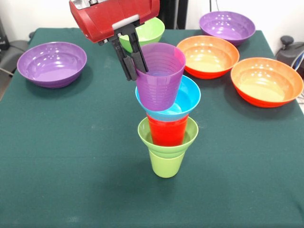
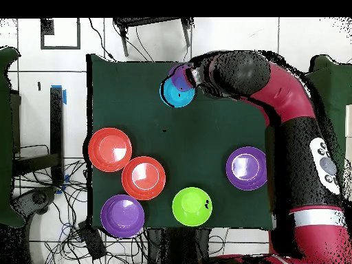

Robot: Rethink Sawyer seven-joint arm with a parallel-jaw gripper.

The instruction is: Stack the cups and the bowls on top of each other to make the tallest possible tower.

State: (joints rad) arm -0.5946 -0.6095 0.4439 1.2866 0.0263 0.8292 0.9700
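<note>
Four pieces already form the tower at bench centre, and the gripper, clamped on the purple cup's eight-o'clock rim, holds it tilted in the blue bowl; an off-centre release could topple everything.

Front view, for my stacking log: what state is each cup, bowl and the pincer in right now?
Pincer: shut on the purple cup's rim.
Purple cup: upright, held, its base inside the blue bowl.
Blue bowl: upright, on the red cup.
Red cup: upright, in the small green bowl.
Small green bowl: on the green cup.
Green cup: upright on the table.
Other five bowls: upright, empty, unstacked.
</note>
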